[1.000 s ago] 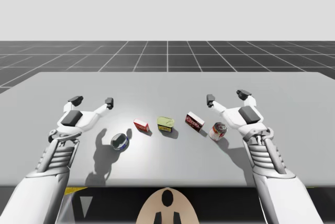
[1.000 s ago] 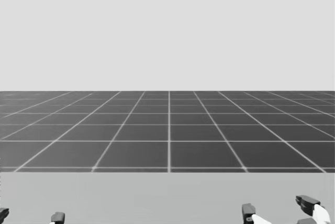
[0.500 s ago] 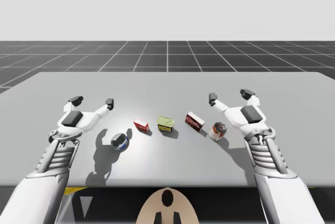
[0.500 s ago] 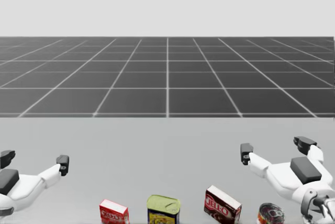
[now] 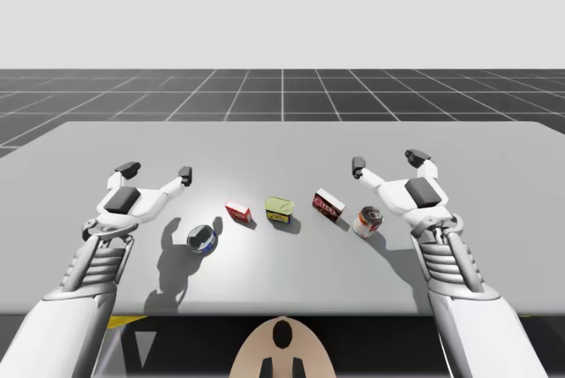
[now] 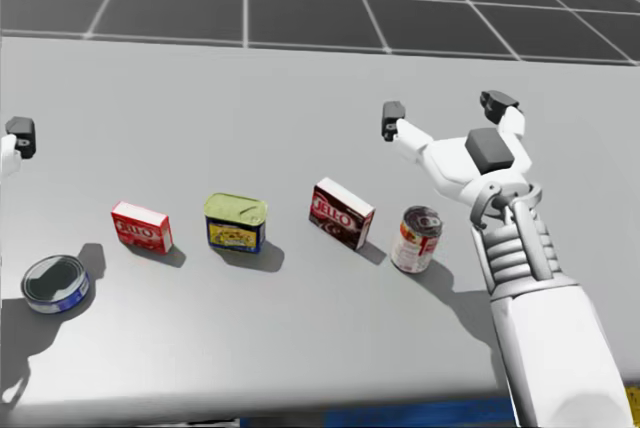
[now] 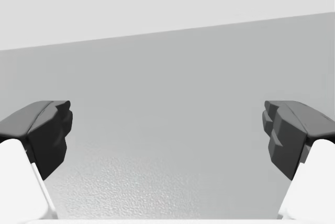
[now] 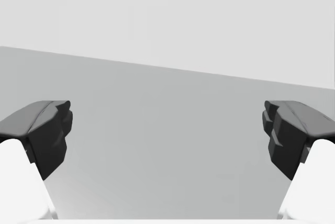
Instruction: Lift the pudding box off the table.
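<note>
Maroon-brown cardboard pudding box [image 6: 342,213] rests on the grey worktop [image 6: 250,78], untouched, fourth in a row of five items. In the head view, a yellow-green rectangular tin [image 6: 236,221] sits at its 9 o'clock, well apart. A red-and-white cylindrical can [image 6: 415,239] stands near, at its 4 o'clock. A small red box [image 6: 140,227] and a flat blue round can [image 6: 55,283] lie further toward 9 o'clock.

Right jaws stand wide apart and empty, above the worktop at the pudding box's 1 o'clock. Left jaws are likewise apart and empty, well away toward 9 o'clock. The approach is not yet begun.

Probable hazards:
- Descending from 1 o'clock, the right forearm may strike the cylindrical can and topple it.
- The pudding box appears turned slightly; misaligned jaws may push it instead of clamping it.
- The small red box resembles the target; confirm selection.
</note>
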Motion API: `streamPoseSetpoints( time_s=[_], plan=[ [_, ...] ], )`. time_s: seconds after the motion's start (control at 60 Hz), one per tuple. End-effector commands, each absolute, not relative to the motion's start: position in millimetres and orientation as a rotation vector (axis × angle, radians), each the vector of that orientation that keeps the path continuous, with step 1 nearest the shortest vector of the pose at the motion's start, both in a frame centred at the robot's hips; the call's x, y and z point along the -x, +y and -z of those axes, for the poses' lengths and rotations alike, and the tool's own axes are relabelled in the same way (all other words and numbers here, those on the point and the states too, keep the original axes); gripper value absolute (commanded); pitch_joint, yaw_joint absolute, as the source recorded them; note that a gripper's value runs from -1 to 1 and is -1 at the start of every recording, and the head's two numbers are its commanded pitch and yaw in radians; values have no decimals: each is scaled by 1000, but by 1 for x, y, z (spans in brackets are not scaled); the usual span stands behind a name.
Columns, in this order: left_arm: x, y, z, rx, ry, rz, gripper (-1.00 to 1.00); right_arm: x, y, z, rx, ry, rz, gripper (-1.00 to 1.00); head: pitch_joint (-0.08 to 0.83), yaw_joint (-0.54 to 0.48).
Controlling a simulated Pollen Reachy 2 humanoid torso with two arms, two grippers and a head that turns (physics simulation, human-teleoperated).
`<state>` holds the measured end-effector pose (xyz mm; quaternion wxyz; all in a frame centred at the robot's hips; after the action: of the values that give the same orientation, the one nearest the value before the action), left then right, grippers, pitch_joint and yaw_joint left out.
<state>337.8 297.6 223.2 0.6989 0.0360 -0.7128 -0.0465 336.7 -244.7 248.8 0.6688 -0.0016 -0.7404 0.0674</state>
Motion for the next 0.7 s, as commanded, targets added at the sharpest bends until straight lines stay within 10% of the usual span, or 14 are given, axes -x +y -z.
streamPoseSetpoints(
  time_s=[0.017, 0.333, 0.7],
  plan=[
    [-337, 297, -223, -83, -1584, 108, -1000, -337, -244, -248, 5, -1668, -159, -1000, 644, -192],
    [-337, 296, -223, -90, -1582, 101, -1000, -323, -249, -271, -216, -1555, -358, -1000, 633, -195],
    [-338, 295, -221, -99, -1570, 107, -1000, -331, -250, -267, -481, -1039, -781, -1000, 632, -195]
  ],
)
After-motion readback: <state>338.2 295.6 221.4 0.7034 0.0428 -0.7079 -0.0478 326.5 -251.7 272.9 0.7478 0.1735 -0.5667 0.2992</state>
